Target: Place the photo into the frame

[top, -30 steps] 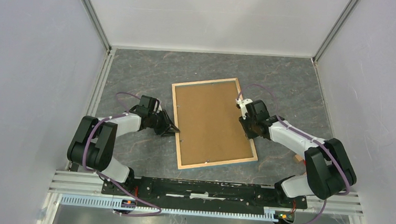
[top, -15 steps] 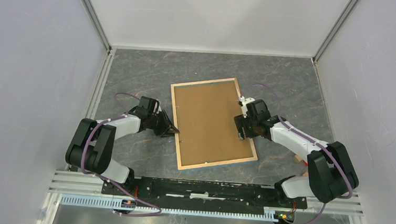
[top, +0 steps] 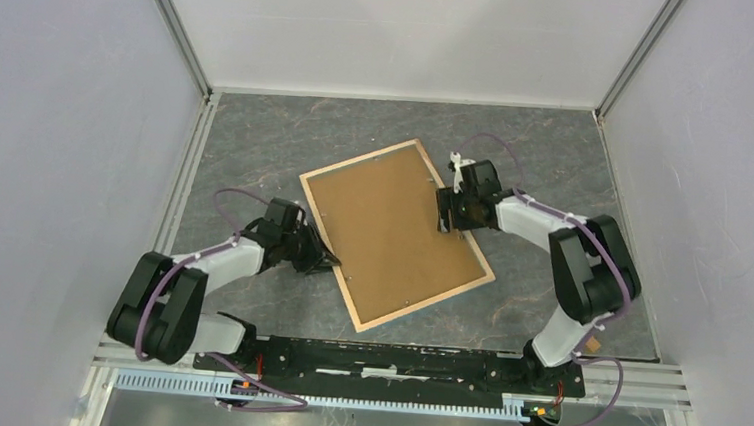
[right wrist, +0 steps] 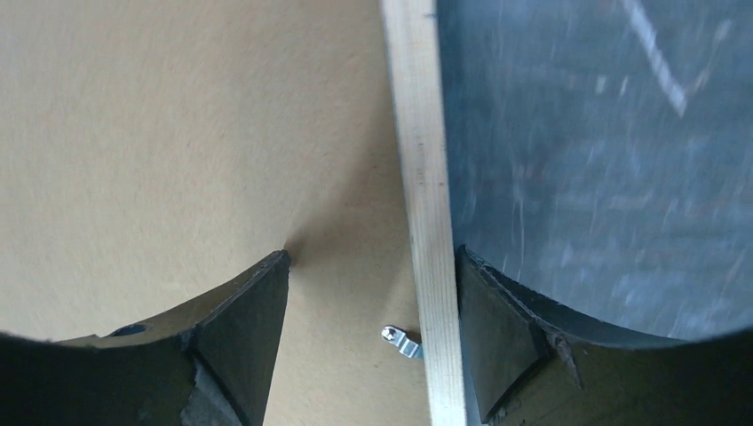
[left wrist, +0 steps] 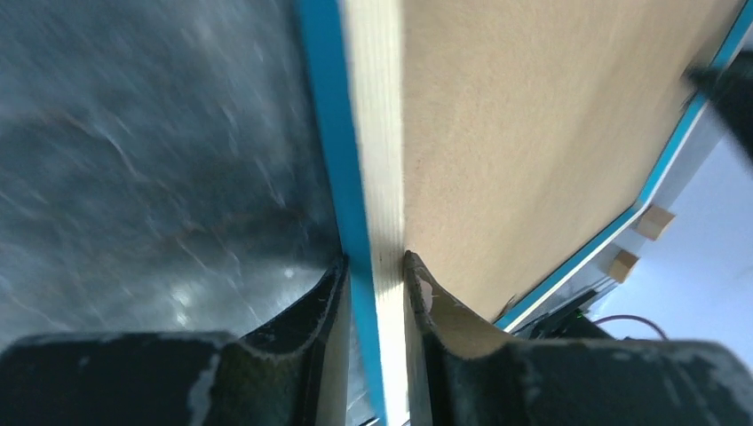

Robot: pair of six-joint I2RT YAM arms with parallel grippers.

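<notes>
Grey marbled tabletop (top: 258, 135): frame (top: 359, 159) face-down, front face hidden, fibreboard back (top: 392, 229) up; left gripper (left wrist: 375, 260) clamps its wood rim, right gripper (right wrist: 372, 253) spread astride it.

Frame (top: 425, 300) (back up) on grey table (top: 258, 135)

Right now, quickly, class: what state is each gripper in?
Left gripper: closed, pinching the frame by its rim.
Right gripper: open, jaws straddling the frame's rim, holding nothing.
</notes>
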